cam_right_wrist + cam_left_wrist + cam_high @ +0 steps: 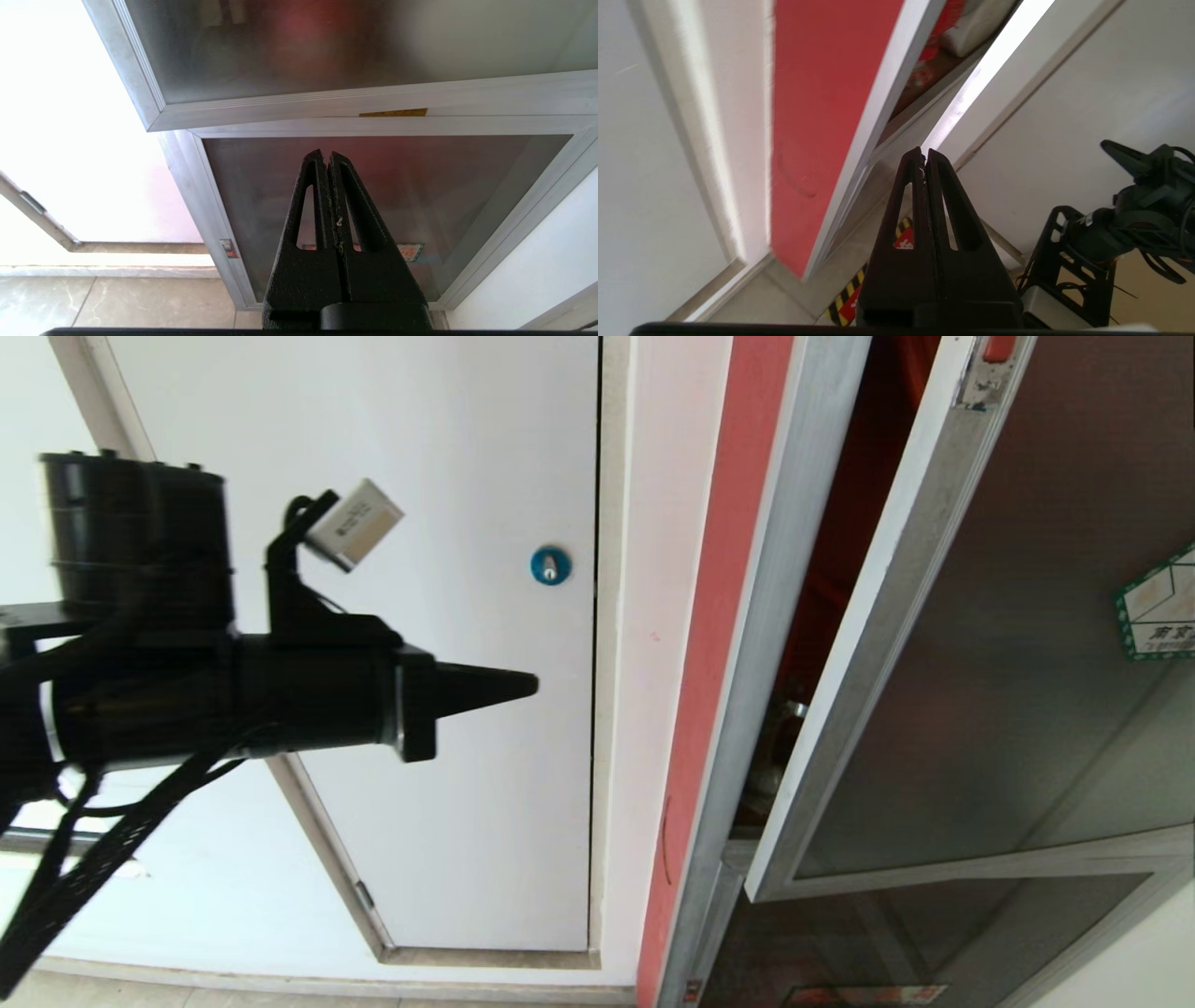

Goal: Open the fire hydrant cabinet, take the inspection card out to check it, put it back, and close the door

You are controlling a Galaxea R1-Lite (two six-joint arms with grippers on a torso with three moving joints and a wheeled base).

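Note:
The fire hydrant cabinet (709, 644) is a red box with a silver frame, right of centre in the head view. Its door (1018, 644), dark tinted glass in a silver frame, stands partly swung out, leaving a dark gap with red parts inside. A red latch tab (997, 347) sits at the door's top corner. My left gripper (530, 685) is shut and empty, raised in front of the white panel, left of the cabinet. In its own view the left gripper (924, 154) points toward the gap. My right gripper (325, 155) is shut and empty before the lower glass panel (373, 186). The inspection card is out of view.
A plain white panel (448, 709) with a round blue lock (550, 566) lies left of the cabinet. A green-bordered sticker (1162, 607) is on the door glass. A small brass plate (393, 112) sits on the frame. Tiled floor (117, 298) runs below. The right arm (1134, 224) shows in the left wrist view.

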